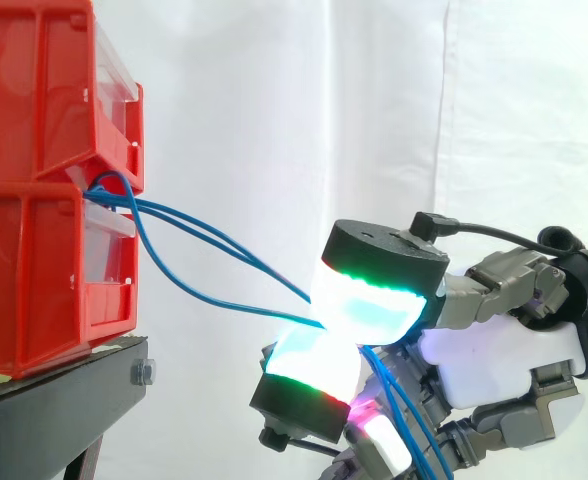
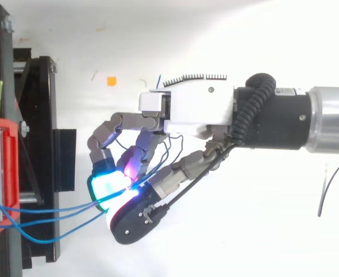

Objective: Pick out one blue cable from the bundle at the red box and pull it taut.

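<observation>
The grey robot hand (image 1: 504, 360) pinches thin blue cables (image 1: 244, 256) between glowing pads (image 1: 369, 305) — they hang loose from the red plastic box (image 1: 34, 200) — not tight yet.

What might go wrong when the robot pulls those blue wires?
The hand looks to pinch several blue cables between its pads, not one, so all could tighten together. They sag now; a hard pull might tug the red box off its black stand.
</observation>
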Controlling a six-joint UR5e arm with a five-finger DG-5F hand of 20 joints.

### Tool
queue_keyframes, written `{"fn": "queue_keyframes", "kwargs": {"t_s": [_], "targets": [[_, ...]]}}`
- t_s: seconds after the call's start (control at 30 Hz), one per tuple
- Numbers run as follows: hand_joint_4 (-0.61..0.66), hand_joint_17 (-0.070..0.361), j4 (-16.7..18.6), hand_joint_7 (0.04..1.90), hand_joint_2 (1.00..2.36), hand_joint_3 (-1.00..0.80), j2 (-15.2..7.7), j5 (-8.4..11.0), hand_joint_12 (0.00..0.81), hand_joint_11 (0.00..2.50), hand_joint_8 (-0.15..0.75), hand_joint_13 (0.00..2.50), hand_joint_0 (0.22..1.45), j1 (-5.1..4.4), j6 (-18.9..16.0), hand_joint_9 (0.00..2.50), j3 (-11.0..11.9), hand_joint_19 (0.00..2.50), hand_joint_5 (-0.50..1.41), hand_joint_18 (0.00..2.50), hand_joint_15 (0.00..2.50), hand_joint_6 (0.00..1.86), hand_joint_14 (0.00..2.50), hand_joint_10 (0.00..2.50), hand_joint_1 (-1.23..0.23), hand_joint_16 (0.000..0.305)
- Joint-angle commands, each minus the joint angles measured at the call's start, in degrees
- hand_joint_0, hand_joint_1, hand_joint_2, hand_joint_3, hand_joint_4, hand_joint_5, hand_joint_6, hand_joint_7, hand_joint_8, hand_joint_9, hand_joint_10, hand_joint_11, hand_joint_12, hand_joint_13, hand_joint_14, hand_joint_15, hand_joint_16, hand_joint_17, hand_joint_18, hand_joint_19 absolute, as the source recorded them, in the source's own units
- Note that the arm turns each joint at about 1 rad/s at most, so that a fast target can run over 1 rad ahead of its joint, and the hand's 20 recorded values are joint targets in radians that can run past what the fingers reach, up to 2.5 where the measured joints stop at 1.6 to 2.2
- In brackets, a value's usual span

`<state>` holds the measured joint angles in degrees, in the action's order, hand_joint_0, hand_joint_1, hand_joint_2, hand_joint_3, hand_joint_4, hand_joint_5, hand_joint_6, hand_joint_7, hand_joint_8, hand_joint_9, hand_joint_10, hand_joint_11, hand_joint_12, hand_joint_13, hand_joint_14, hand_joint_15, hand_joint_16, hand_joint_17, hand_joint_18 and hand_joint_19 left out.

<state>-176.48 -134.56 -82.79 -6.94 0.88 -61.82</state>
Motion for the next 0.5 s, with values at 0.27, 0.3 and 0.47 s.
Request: {"fn": "queue_keyframes", "kwargs": {"t_s": [0.27, 0.3, 0.47], "targets": [[-0.06, 0.076, 0.0, 1.30, 1.00, -0.50, 0.0, 0.00, 0.213, 0.58, 0.312, 0.79, 0.68, 0.00, -0.1, 1.14, 0.0, 0.37, -0.12, 0.82, 0.29, 0.93, 0.01, 0.02, -0.86, 0.034], [-0.02, 0.073, 0.0, 1.28, 1.00, -0.50, 0.0, 0.00, 0.208, 0.58, 0.312, 0.78, 0.66, 0.00, -0.2, 1.13, 0.0, 0.37, -0.13, 0.80, 0.28, 0.93, 0.01, 0.02, -0.85, 0.032], [0.04, 0.067, 0.0, 1.10, 1.00, -0.50, 0.0, 0.00, 0.196, 0.57, 0.312, 0.74, 0.61, 0.00, -0.3, 1.11, 0.0, 0.37, -0.14, 0.75, 0.29, 0.91, 0.01, 0.02, -0.83, 0.030]]}}
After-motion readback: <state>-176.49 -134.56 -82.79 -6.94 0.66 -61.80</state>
